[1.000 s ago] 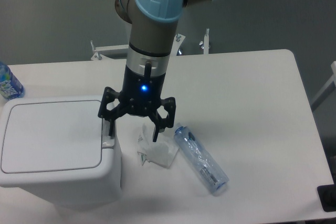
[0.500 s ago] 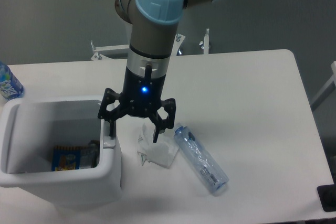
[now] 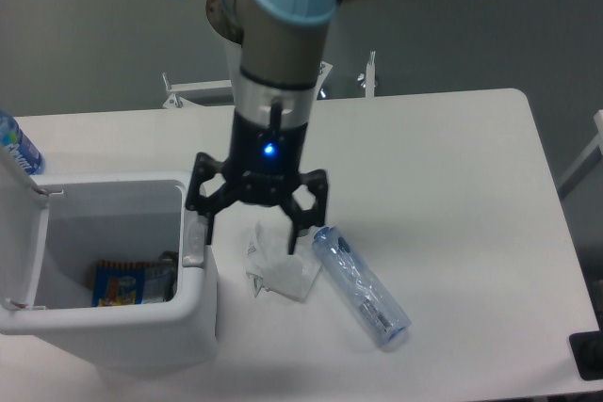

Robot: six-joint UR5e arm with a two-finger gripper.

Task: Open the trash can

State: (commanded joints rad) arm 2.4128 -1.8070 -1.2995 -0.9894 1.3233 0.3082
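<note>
The white trash can (image 3: 193,322) stands at the table's front left. Its lid (image 3: 21,233) is swung up on the left side, so the inside shows, with a blue and orange packet (image 3: 118,284) at the bottom. The grey push-button tab (image 3: 193,242) sits on the can's right rim. My gripper (image 3: 252,237) is open and empty, its fingers spread just above the right rim. One fingertip (image 3: 205,231) hovers over the tab and the other over crumpled paper.
A crumpled white paper (image 3: 278,270) lies right of the can. An empty clear plastic bottle (image 3: 360,286) lies on its side further right. A blue-labelled bottle (image 3: 14,143) stands at the far left edge behind the can. A dark object (image 3: 589,357) sits at the front right corner.
The lid went from shut to open and now stands upright at the left. My gripper has risen slightly off the tab and shifted a little right.
</note>
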